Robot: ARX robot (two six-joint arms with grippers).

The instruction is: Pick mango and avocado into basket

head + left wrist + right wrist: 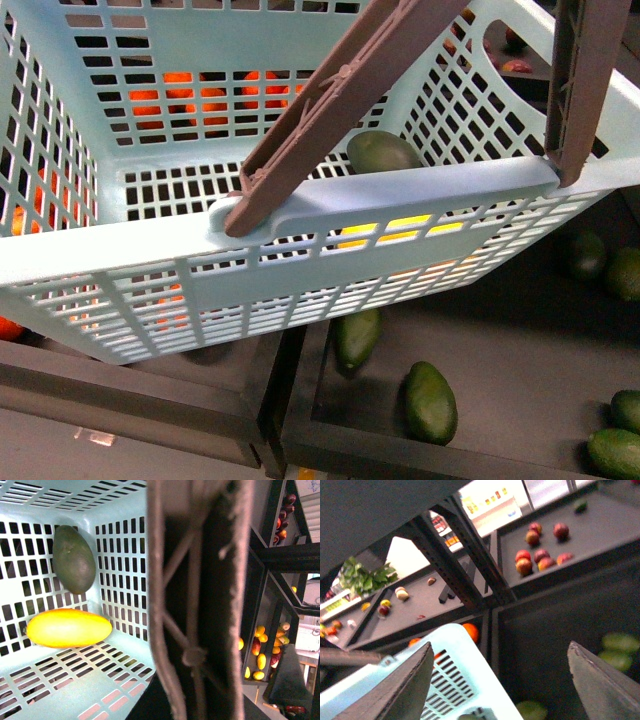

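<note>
Currently on view, item by item:

1. Basket (400,195): light turquoise, slotted walls and floor, hanging close to the front camera above the dark shelving. Both grey-brown handles (340,110) are swung up.
2. Avocado (73,559): dark green, lying on the basket floor against a slotted wall near a corner.
3. Mango (69,628): plain yellow, long oval, on the basket floor just beside the avocado. The two do not touch. In the front view it shows only as yellow through the near wall's slots.
4. Right gripper (500,652): fingers spread wide with nothing between them, poised above a corner of the basket and a dark tray.
5. Left gripper: its fingers cannot be picked out against the handle that fills the left wrist view, but it is holding the basket by that handle.
6. Loose avocados (431,402): several on the dark tray (500,340) below the basket, some apart, others close together.
7. Oranges (190,95): a heap seen through the basket's far wall.
8. Red fruits (540,555): a small cluster on a farther shelf.
</note>
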